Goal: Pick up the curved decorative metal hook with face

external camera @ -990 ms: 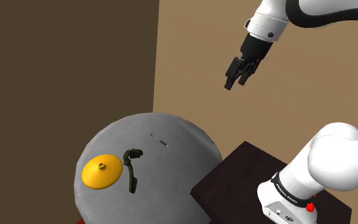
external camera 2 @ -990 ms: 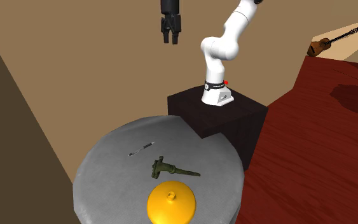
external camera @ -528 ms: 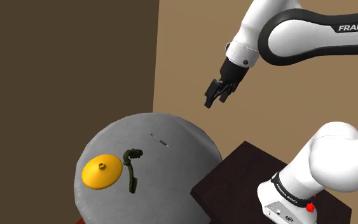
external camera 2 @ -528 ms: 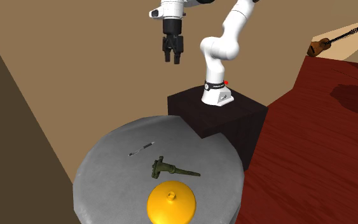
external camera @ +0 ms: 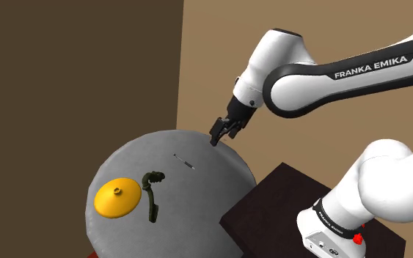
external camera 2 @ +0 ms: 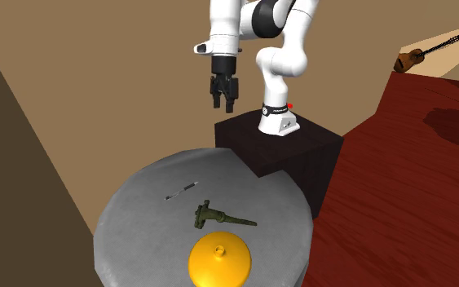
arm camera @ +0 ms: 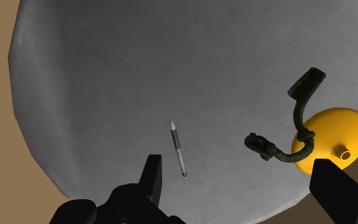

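Dark and box-shaped, the stand (external camera: 271, 212) sits nearest, and the white arm (external camera: 322, 73) rises from it and reaches out over the round grey worktop (external camera: 124, 161) just beside it. The black claw (external camera: 215, 139) hangs in the air above the worktop's rim on the stand's side and points down at it. In the wrist view its two fingers (arm camera: 152, 181) stand well apart with nothing between them but grey surface and the lower end of the pen-like stick. Closest to the claw on the worktop lies a thin grey pen-like stick (arm camera: 178, 149), flat and alone. Beyond that lies the dark olive curved hook (arm camera: 296, 113), flat on the worktop and well apart from the claw; one end is a blocky tab and the other a small knob. It lies just beside a yellow domed disc (external camera: 117, 197) with a small knob at its centre. In the wrist view the hook's curve crosses the disc's edge, though I cannot tell whether the two touch. Farther off stand a tan wall and a darker brown one, and at the second exterior view's right a red-brown wooden surface (external camera 2: 399, 187) carries a small brown stringed instrument (external camera 2: 419, 55) at its far end.
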